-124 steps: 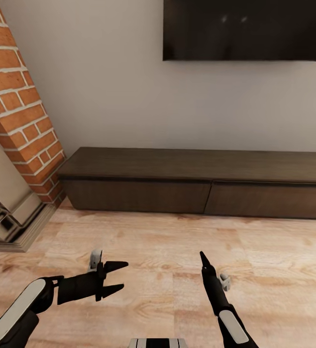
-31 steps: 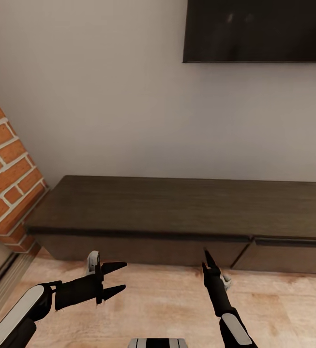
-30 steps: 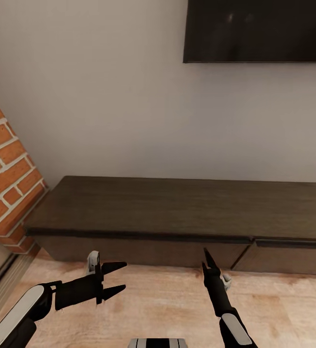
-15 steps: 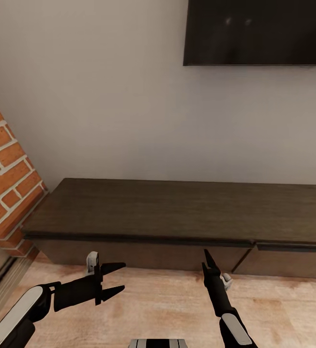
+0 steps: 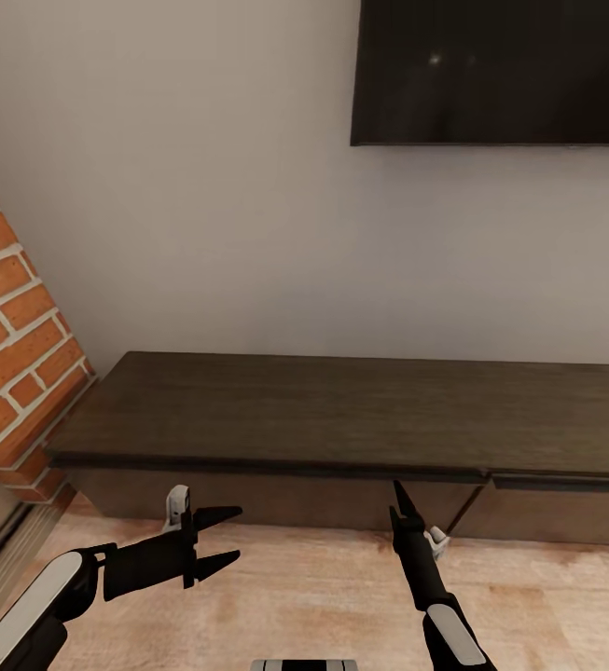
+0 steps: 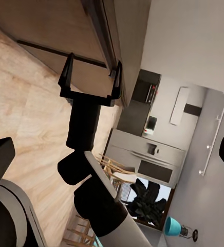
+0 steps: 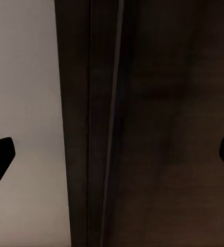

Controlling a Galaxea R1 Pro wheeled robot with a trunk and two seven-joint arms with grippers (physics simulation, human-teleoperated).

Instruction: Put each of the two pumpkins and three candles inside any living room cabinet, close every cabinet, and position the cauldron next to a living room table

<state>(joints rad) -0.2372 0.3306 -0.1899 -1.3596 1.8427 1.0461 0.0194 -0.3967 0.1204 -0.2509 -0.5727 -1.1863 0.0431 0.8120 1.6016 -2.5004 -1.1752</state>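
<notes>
One cabinet point(image 5: 341, 419) with two drawer fronts showing, left point(image 5: 276, 499) and right point(image 5: 565, 513). One television point(image 5: 495, 70) on the wall. One brick fireplace point(image 5: 15, 345). Two claws: left claw point(image 5: 218, 538) and right claw point(image 5: 398, 497), both with fingers spread.

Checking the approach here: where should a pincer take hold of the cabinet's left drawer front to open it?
Judging by the flat, handleless front of the cabinet, hook the drawer's top edge in the dark gap under the overhanging top, from the front; the right pincer is nearest.
</notes>
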